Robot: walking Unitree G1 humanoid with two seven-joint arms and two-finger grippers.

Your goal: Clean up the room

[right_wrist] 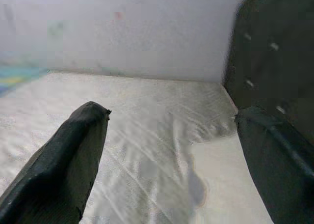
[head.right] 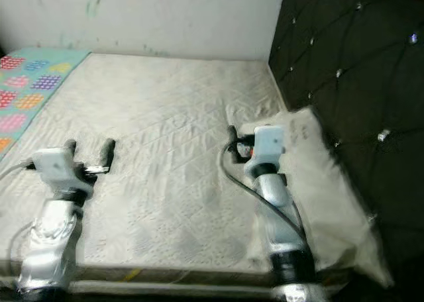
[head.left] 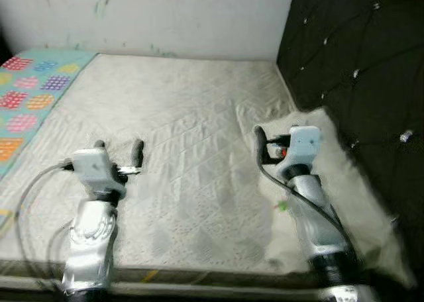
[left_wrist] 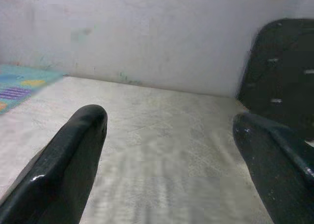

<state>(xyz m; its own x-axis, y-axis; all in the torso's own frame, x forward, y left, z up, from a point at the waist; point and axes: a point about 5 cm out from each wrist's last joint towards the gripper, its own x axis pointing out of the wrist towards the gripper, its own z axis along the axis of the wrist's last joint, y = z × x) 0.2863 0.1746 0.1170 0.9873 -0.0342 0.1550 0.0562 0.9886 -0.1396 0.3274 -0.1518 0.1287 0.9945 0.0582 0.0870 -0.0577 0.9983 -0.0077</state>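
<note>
Both arms reach out over the bare mattress. The left gripper hovers with its fingers spread wide, holding nothing. The right gripper is equally wide open and empty, just above a cream pillow lying against the black headboard. Beyond the left gripper lies a colourful sheet.

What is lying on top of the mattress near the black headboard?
A white pillow lies on the mattress beside the headboard. The right gripper, fingers open, hovers at its edge. What the pillow covers is hidden.
</note>
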